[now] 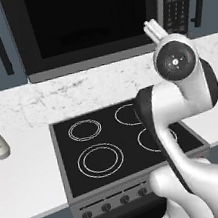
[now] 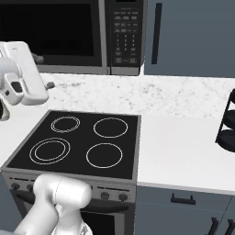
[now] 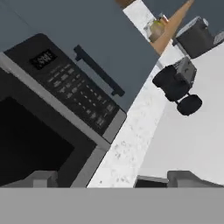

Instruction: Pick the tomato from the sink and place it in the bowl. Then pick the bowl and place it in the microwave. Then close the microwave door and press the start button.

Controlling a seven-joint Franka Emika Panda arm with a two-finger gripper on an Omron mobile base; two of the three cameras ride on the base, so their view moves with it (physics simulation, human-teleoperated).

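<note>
White arm (image 1: 184, 118) bends up over the stove (image 1: 111, 141) — claw (image 3: 109, 179) wide, empty — facing the microwave (image 1: 91, 23).

The microwave (image 1: 100, 21), a large built-in unit with a dark grey frame, sits in the wall above the marble counter, directly ahead of the raised claw (image 3: 109, 179), whose two tips stand wide apart and hold nothing. The microwave door (image 1: 85, 19), a wide dark-framed panel with a big black glass window, lies shut and flush with the front, spreading off to the claw's left. The black button panel (image 2: 125, 34), rows of small pale keys under a small display, runs down the unit's right side, just ahead of the fingertips in the hand view. Nothing shows through the dark glass.
</note>
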